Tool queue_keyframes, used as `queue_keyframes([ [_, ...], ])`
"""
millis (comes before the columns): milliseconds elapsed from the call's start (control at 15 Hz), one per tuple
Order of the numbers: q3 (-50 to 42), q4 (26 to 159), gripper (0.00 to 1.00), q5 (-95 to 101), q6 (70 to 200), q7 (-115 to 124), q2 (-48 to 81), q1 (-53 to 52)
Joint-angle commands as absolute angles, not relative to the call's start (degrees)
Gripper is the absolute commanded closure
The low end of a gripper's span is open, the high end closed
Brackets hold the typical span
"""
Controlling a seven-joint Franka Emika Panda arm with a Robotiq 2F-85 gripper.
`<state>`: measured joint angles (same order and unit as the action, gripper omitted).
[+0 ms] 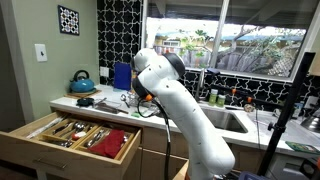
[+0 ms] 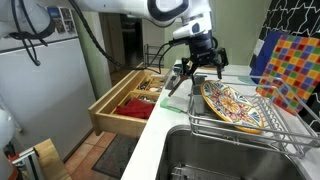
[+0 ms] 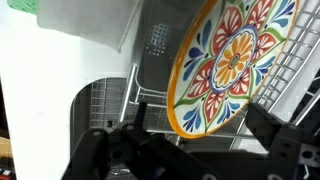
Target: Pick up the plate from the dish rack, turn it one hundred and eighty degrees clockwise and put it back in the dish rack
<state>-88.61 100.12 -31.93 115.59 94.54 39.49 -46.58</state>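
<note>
The plate (image 2: 232, 103) is round with an orange rim and a colourful flower pattern; it leans tilted in the wire dish rack (image 2: 243, 132) beside the sink. My gripper (image 2: 206, 72) hangs open just above the plate's upper edge, holding nothing. In the wrist view the plate (image 3: 225, 65) fills the upper middle, with its lower rim between my two dark fingers (image 3: 262, 125). The gripper (image 3: 200, 142) is not touching the plate. The rack's wires (image 3: 291, 70) show beside and under the plate.
A sink basin (image 2: 215, 158) lies in front of the rack. An open wooden drawer (image 2: 128, 100) with cutlery stands out from the counter. A checkered colourful board (image 2: 296, 62) stands behind the rack. A blue kettle (image 1: 82, 80) sits on the far counter.
</note>
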Motion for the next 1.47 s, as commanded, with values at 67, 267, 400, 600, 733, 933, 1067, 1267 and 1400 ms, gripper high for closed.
queue_keyframes([
  [67, -86.81, 109.35, 0.00, -26.27, 126.12, 98.77, 31.04, -52.23],
  [267, -86.06, 112.20, 0.00, -24.79, 132.31, 101.43, 28.38, -53.56],
  [400, -85.81, 113.21, 0.00, -24.20, 135.33, 103.32, 26.44, -54.07],
  [600, -84.89, 114.57, 0.00, -23.49, 139.35, 105.61, 23.94, -54.40],
  [733, -85.56, 115.11, 0.00, -28.06, 140.60, 103.72, 26.12, -54.70],
  [933, -84.49, 115.45, 0.00, -30.19, 142.81, 103.87, 25.90, -53.83],
  [1067, -83.93, 115.48, 0.00, -31.83, 144.17, 103.73, 25.74, -53.32],
  [1267, -83.14, 115.06, 0.01, -33.92, 144.91, 103.68, 26.08, -52.22],
  [1400, -82.49, 115.17, 0.02, -34.67, 144.98, 103.42, 26.68, -51.48],
])
